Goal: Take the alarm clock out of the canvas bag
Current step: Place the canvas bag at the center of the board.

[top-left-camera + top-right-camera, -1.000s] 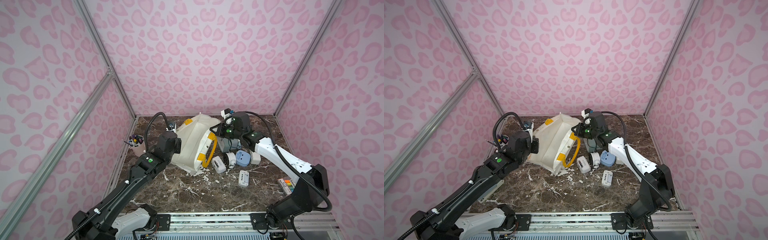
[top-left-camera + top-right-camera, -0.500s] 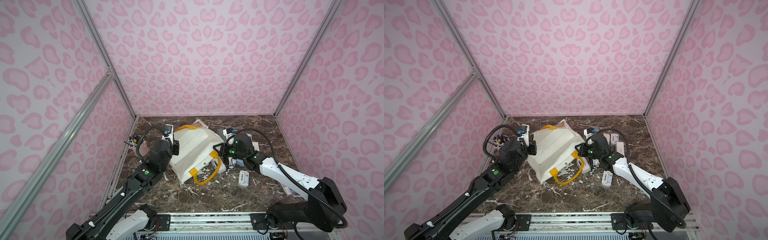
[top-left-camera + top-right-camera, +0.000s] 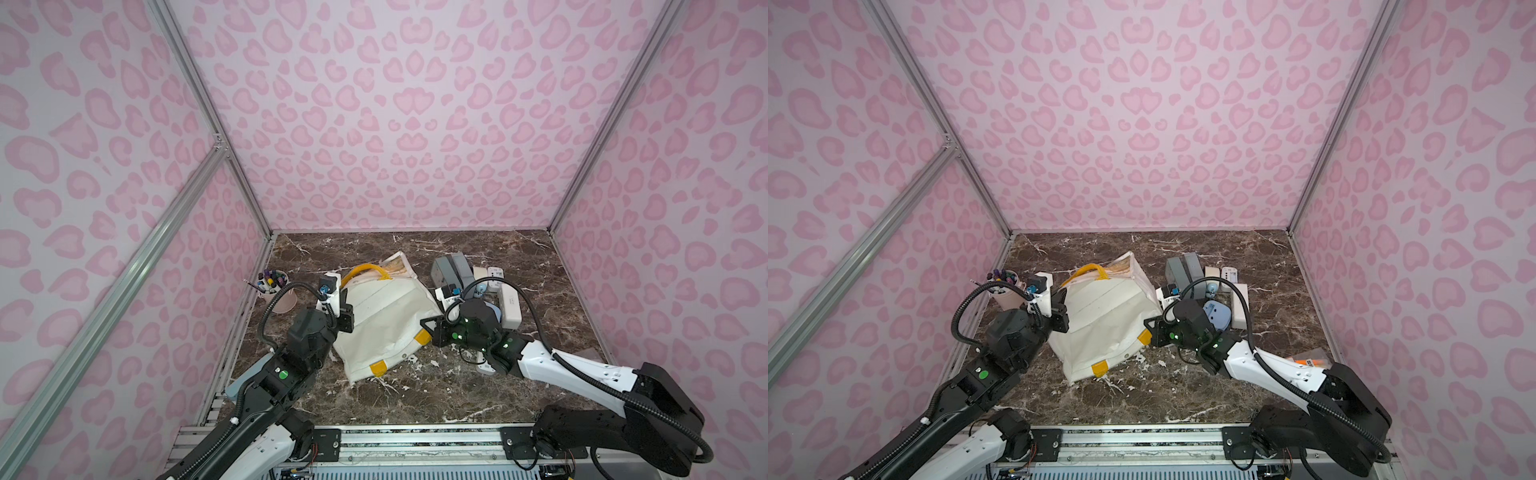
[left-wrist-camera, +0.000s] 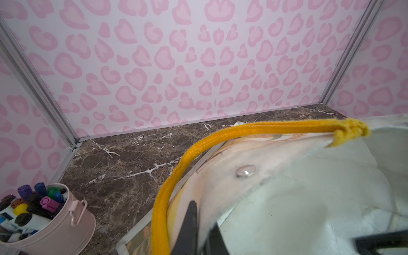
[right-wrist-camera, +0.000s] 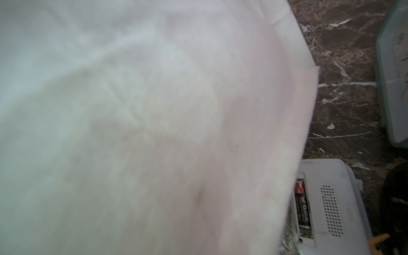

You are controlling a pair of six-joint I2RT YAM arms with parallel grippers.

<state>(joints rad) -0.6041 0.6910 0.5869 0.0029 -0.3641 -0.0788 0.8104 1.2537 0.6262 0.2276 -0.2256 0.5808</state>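
Both my arms reach low from the near side. My left hand (image 3: 345, 305) is clamped on the left edge of the canvas bag (image 3: 386, 320), and my right hand (image 3: 427, 327) is pinched shut on its right rim. The bag is held up between them mid-tabletop (image 3: 415, 395), with alarm clocks (image 3: 1217, 313) lying out to its right.

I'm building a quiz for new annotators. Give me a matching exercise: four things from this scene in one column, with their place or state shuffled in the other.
1 canvas bag
2 pen bucket
3 light-blue clock
4 left gripper

A by the left wall, full of markers
B shut on the bag's edge
C off-white, held up mid-table
D on the table, right of the bag

Pairs: 1-C, 2-A, 3-D, 4-B
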